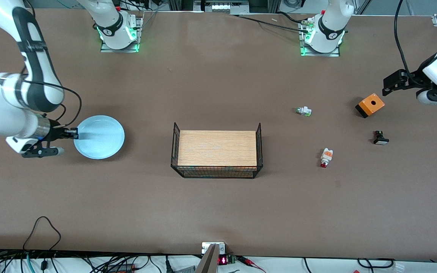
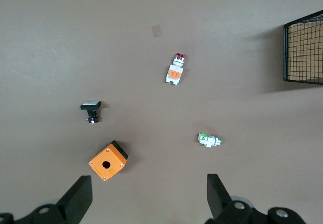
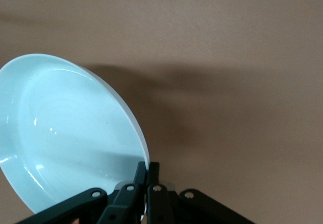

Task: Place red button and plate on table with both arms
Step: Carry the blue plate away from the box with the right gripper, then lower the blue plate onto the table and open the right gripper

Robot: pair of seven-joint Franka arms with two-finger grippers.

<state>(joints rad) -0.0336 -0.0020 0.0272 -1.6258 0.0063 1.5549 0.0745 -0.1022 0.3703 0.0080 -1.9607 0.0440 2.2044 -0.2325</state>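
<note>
Right gripper (image 1: 73, 133) is clamped shut on the rim of the plate (image 1: 101, 136) at the right arm's end of the table (image 1: 218, 204); whether the plate is down or just above the surface I can't tell. Red button (image 1: 326, 157) already lies on the table between the wire rack (image 1: 217, 151) and the orange box (image 1: 370, 105). Left gripper (image 1: 387, 86) hangs wide open and empty near the box, waiting; the plate step looks in hand, so next the right jaws should let go and lift clear.

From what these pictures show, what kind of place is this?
Most likely a robotics lab test bench: two robot arms bolted along one edge of a bare brown table, bundles of cables along its edges, and small practice items laid out, such as a plate, a wire rack and an orange box.
</note>
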